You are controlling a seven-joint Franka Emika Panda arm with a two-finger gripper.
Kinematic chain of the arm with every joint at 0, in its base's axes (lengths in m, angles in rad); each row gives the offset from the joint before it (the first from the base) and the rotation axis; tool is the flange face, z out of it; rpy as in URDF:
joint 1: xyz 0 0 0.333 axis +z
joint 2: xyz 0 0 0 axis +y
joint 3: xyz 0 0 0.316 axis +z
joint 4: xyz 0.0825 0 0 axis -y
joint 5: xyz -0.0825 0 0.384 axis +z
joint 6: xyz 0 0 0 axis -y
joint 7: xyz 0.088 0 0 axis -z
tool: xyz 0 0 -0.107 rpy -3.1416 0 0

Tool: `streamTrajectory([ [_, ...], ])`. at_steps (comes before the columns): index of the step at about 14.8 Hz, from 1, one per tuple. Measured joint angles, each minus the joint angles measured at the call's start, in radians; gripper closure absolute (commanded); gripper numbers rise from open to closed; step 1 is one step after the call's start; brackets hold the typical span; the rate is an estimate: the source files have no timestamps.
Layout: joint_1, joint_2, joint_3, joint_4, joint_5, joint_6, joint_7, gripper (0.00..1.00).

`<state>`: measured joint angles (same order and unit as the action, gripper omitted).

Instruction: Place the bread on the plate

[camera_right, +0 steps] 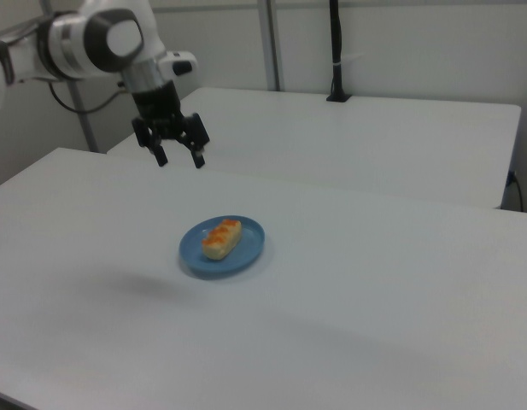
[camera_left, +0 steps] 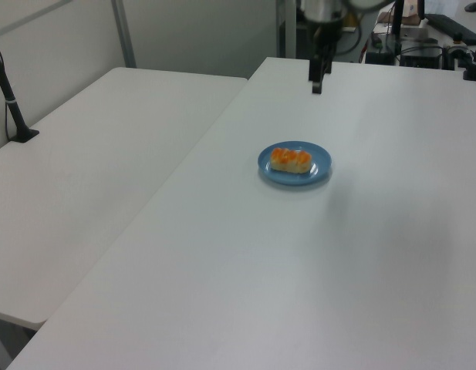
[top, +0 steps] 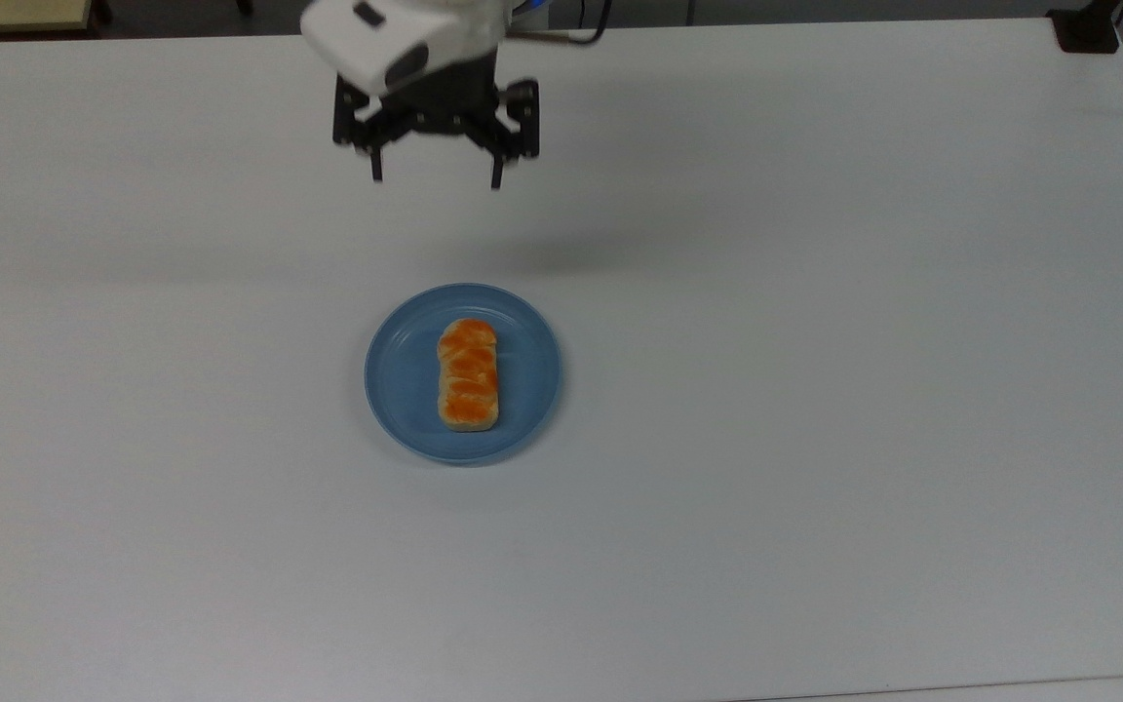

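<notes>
Bread [top: 469, 373] lies flat inside plate [top: 532, 375] at centre frame of the top view; gripper [top: 435, 179], upper centre-left, hangs high, fingers spread wide, holding nothing; placement looks done, next move likely only retreat.
</notes>
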<state>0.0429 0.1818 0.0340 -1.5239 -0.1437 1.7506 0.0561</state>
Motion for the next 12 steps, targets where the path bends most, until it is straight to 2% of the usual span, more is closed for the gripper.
streamTrajectory([
  [5,-0.002,-0.092,-0.003,-0.004,0.031,-0.087,0.000,0.00],
  [7,-0.003,-0.108,-0.004,-0.007,0.065,-0.103,0.000,0.00],
  [12,-0.013,-0.116,-0.006,-0.013,0.076,-0.118,0.000,0.00],
])
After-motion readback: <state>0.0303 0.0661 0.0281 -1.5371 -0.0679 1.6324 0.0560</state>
